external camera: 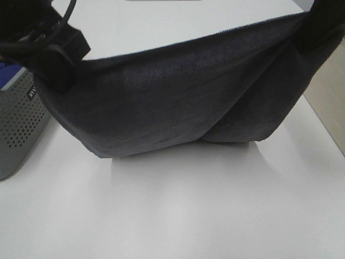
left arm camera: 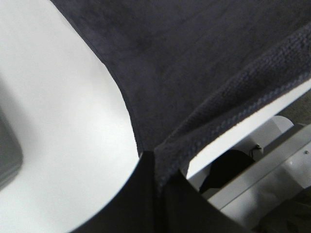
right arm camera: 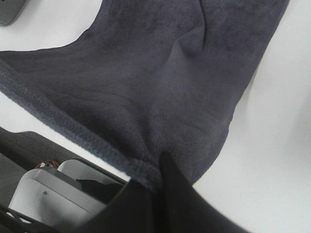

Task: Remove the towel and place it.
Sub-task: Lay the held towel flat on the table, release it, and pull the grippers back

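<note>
The high camera shows little of my claws. My left arm is a dark blur with cables at the upper left, and my right arm is cut off by the upper right corner, so both pinch points are hidden there.

The wrist cameras show more. My left claw (left arm camera: pixel 154 162) is closed, its two dark fingers (left arm camera: pixel 126 204) meeting with the thick hemmed edge of the towel (left arm camera: pixel 194 73) caught between the tips. My right claw (right arm camera: pixel 163 162) is clamped on the towel's hem as well, and the cloth bunches into folds where it runs into the tips. The fingers are out of focus, so I cannot make out their pads. Beyond the hem in both wrist views sit white and dark shapes too blurred to name.

The towel hangs between my two claws. Its top edge is drawn nearly taut from one to the other, and its body sags below in a deep fold over the white table (external camera: pixel 188 216). I cannot tell whether the lowest fold touches the table; a soft shadow lies just under it. The towel's left side hangs just beside a grey perforated box (external camera: pixel 16 124), itself cut off by the frame edge.
</note>
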Robot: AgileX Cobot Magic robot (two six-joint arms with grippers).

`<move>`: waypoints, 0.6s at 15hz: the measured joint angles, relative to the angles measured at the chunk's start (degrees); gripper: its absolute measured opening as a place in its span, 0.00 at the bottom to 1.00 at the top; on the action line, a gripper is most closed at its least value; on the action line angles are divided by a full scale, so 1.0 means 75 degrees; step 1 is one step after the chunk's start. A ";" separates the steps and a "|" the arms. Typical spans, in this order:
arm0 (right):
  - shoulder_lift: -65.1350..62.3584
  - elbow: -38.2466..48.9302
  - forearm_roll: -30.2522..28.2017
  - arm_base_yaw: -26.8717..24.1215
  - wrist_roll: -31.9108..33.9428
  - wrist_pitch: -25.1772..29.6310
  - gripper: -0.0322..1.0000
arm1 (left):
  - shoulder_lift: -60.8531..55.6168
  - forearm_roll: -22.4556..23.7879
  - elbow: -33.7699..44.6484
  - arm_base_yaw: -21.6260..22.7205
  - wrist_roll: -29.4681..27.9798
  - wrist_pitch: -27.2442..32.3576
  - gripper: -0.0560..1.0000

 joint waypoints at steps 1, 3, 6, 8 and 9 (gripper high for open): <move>-0.0168 0.0267 0.0084 0.0000 0.0076 0.0000 0.04 | -0.0115 -0.0138 0.0344 -0.0107 -0.0008 -0.0031 0.05; -0.0481 0.0863 0.0229 0.0000 0.0153 -0.0008 0.04 | -0.0252 -0.0451 0.1001 -0.0374 -0.0008 -0.0053 0.05; -0.0909 0.1734 0.0573 0.0000 0.0244 -0.0008 0.04 | -0.0367 -0.0726 0.1635 -0.0741 -0.0046 -0.0023 0.05; -0.1268 0.2406 0.0802 0.0000 0.0390 -0.0015 0.04 | -0.0420 -0.0932 0.2009 -0.1108 -0.0183 -0.0015 0.05; -0.1581 0.2911 0.0863 0.0000 0.0535 -0.0023 0.04 | -0.0451 -0.1024 0.2162 -0.1314 -0.0237 -0.0008 0.05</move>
